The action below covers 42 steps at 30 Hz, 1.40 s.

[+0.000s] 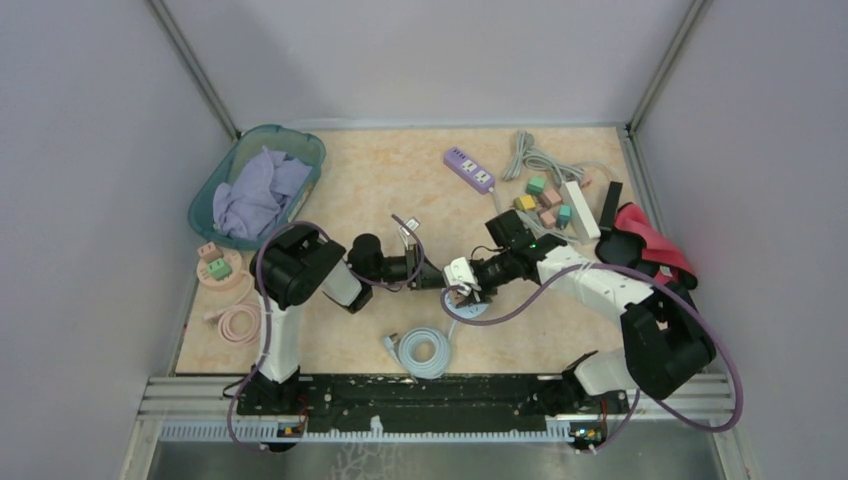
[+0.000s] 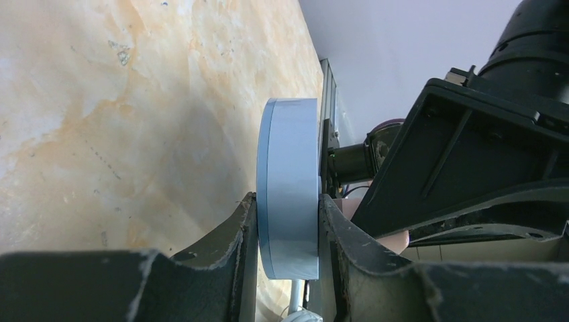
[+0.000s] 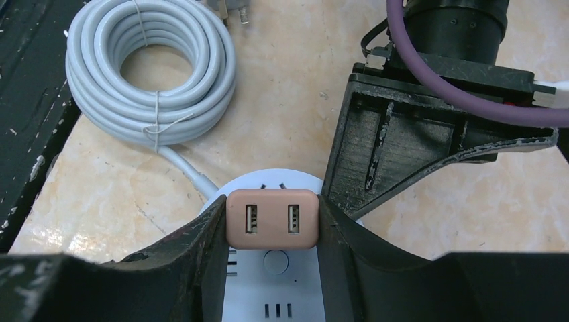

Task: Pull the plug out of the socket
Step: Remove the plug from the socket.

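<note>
Left hand [image 2: 287, 228] grips round socket [image 2: 288, 154]; right hand [image 3: 272, 201] grips pink plug [image 3: 272, 228]

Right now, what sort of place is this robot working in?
Probably a lab test cell: plain walls box in the table, two arms are bolted to a rail at its edge, and props like a purple power strip and basket lie about.

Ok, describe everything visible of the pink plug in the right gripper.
The pink plug is a rounded block, matte salmon plastic by its look, with two USB ports on the face toward the wrist camera. It stands on the round pale socket, seemingly still plugged in. The right gripper clamps its two short sides.
</note>
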### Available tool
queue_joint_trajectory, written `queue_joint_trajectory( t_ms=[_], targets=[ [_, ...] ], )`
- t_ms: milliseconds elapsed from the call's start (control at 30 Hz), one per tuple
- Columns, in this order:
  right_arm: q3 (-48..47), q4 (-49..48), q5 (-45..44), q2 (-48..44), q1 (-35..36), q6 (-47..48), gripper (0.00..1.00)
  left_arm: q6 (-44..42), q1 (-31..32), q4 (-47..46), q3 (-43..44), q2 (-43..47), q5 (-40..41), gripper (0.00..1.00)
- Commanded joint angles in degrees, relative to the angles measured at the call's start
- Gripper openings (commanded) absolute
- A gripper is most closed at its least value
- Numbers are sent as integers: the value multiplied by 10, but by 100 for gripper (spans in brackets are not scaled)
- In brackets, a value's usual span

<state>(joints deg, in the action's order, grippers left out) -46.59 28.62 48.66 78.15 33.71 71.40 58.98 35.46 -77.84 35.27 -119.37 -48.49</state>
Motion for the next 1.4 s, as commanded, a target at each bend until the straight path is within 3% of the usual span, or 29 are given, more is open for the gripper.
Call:
queue_joint_trajectory(
  t_ms=[0, 267, 600, 833, 1100, 1367],
  targets=[
    [-24, 5, 72, -42, -47, 19, 0, -30, -5, -14, -10, 7, 5, 0],
    [-21, 121, 138, -43, -61, 183, 0, -28, -10, -17, -10, 13, 2, 0],
    [-22, 49, 82, -20, 41, 87, 0, -27, -9, -7, 2, 0, 3, 0],
    [-44, 50, 49, -27, 36, 55, 0, -39, -9, 8, 6, -6, 6, 0],
    [-63, 152, 125, -38, -24, 154, 0, -49, -9, 22, 11, -10, 6, 0],
    [-53, 176, 148, -37, -25, 197, 0, -58, -9, 47, 14, -3, 16, 0]
  ],
)
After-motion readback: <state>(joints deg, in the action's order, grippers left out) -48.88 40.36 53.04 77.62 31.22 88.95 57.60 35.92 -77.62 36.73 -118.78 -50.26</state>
